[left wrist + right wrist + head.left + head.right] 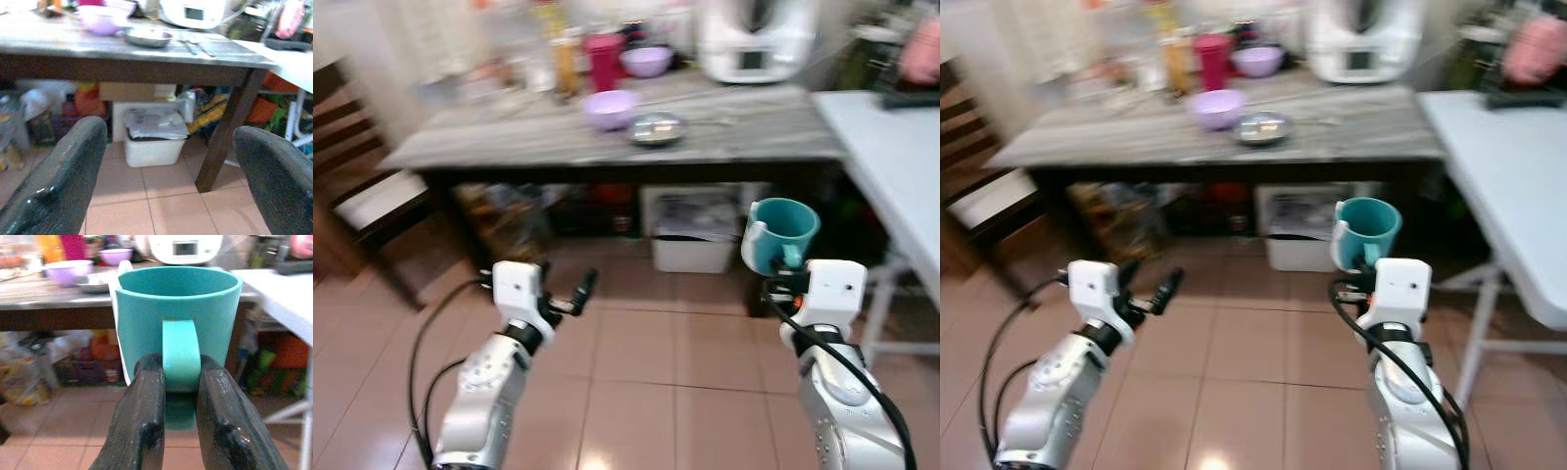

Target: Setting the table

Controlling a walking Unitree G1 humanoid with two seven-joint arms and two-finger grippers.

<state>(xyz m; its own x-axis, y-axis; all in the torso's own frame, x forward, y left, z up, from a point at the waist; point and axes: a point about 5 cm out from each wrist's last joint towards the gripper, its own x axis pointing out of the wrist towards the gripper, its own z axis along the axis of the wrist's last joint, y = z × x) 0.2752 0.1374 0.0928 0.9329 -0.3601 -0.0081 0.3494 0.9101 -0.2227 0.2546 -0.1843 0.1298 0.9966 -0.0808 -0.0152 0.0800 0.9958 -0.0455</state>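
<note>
Right gripper (180, 382): fingers clamped on handle of upright teal plastic cup (781, 233), above tiled floor.
Left gripper (168, 171): fingers apart, holding nothing.
Grey wooden table (754, 132): ahead.

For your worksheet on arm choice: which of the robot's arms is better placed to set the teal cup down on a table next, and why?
The right. Its claw already grips the teal cup by the handle, upright, near the white table. The left claw is open and empty, away from the cup.
</note>
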